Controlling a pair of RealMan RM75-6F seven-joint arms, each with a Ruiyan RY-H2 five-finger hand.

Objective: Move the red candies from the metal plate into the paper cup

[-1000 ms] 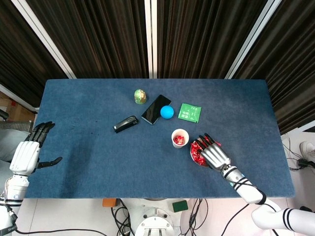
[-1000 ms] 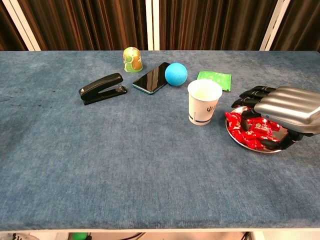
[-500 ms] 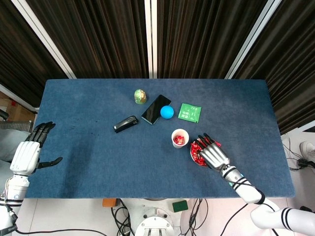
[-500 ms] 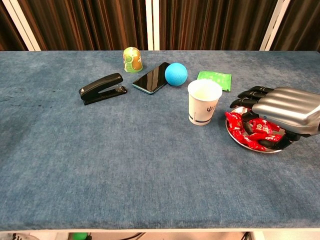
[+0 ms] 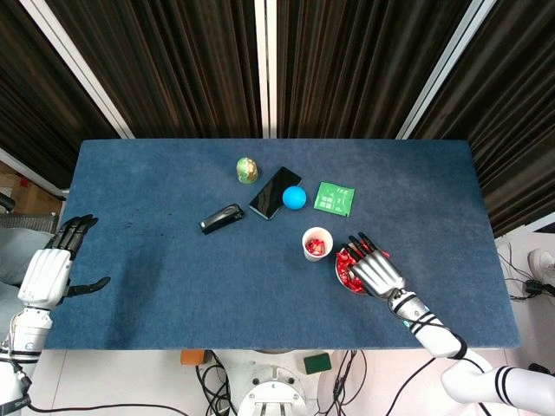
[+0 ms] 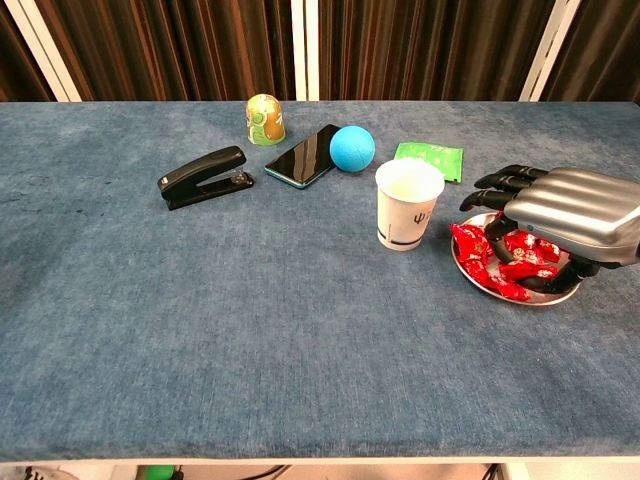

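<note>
1. Two hands in view. The left hand [image 5: 54, 265] hangs off the table's left edge, fingers spread wide, holding nothing. The right hand [image 6: 562, 215] sits over the metal plate [image 6: 478, 278], fingers curled down among the red candies [image 6: 497, 261]; whether any candy is actually gripped cannot be told.
2. Blue table [image 6: 250, 330]: the front half and the left side lie open; the items cluster right of centre toward the back.
3. Metal plate: near the right front, just right of the paper cup [image 6: 407, 203] and apart from it.
4. Change from a second ago: the right hand has risen slightly over the plate, and its fingertips show higher against the far rim; the left hand is unmoved.
5. Paper cup: upright, with red candies inside, seen in the head view.
6. Metal plate holds a heap of red candies, partly under the hand.
7. Other stock at the back: black stapler [image 6: 202, 176], dark phone [image 6: 304, 155], blue ball [image 6: 352, 148], green packet [image 6: 430, 158], small green-yellow pot [image 6: 264, 119].
</note>
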